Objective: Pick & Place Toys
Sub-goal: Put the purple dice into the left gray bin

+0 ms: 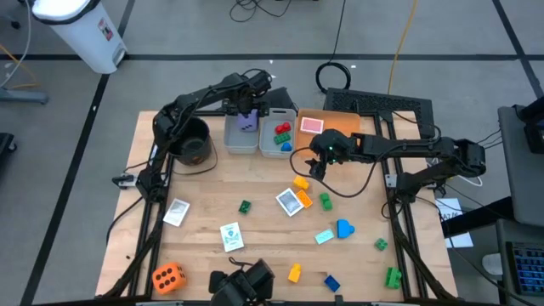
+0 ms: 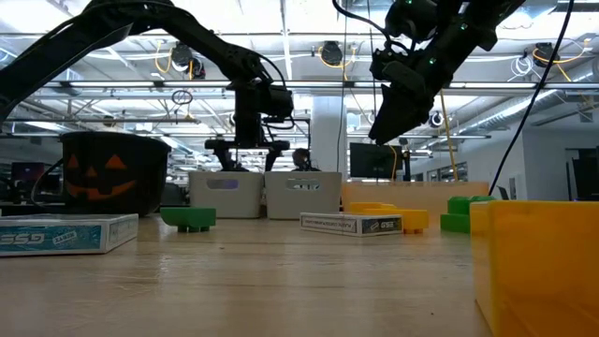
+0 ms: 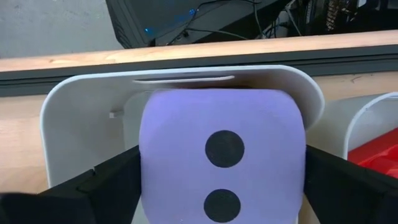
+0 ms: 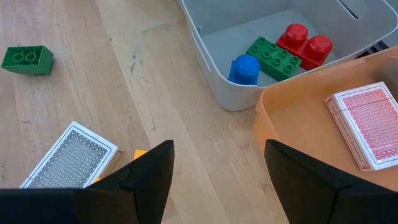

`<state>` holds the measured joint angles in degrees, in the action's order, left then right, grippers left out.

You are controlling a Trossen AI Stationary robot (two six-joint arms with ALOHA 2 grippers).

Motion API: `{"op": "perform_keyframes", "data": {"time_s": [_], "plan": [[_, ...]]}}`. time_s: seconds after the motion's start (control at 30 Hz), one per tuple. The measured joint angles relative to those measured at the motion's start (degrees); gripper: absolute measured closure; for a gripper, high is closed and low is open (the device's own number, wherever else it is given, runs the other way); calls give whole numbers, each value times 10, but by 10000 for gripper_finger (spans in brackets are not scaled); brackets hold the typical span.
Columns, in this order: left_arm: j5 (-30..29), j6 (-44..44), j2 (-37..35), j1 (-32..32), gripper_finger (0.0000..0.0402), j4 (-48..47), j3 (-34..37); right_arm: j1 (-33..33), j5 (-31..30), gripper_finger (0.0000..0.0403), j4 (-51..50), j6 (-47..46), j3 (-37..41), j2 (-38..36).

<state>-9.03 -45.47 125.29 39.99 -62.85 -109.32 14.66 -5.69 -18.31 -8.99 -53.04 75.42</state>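
A purple die (image 3: pixel 221 155) with black dots sits inside the left grey bin (image 1: pixel 240 143); its purple shows through the bin's handle slot (image 2: pixel 222 184). My left gripper (image 1: pixel 246 110) points down over this bin, open, one finger on each side of the die. My right gripper (image 1: pixel 316 166) hangs open above the table near a yellow brick (image 1: pixel 300 181), with nothing between its fingers. The right grey bin (image 4: pixel 217 81) holds red, green and blue bricks. An orange die (image 1: pixel 167 276), card packs (image 1: pixel 291 201) and loose bricks lie on the table's near half. My left gripper's fingers (image 3: pixel 112 180) stand close against the die's two opposite sides (image 3: pixel 149 174), coming from above. I cannot tell whether they touch it. The die is down inside the bin, not hanging above it.
A black pumpkin bucket (image 1: pixel 191 140) stands left of the bins. The flat orange tray (image 1: pixel 336 119), right of the bins, holds a red-backed card pack (image 1: pixel 311 126). More bricks lie near the table's near right corner (image 1: pixel 392 276). Bare wood lies in front of the bins.
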Motion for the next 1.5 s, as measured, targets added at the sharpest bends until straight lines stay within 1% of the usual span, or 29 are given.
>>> {"op": "perform_keyframes", "data": {"time_s": [0.2,0.9,1.2,1.5], "plan": [[0,5,0,-1,4,0,0,0,0,161,0,0,0,0],[-4,21,-1,-1,2,2,0,0,0,161,0,0,0,0],[11,35,-2,-1,2,7,0,0,0,161,0,3,0,0],[1,36,-9,-1,2,19,0,0,0,161,2,3,0,0]]}}
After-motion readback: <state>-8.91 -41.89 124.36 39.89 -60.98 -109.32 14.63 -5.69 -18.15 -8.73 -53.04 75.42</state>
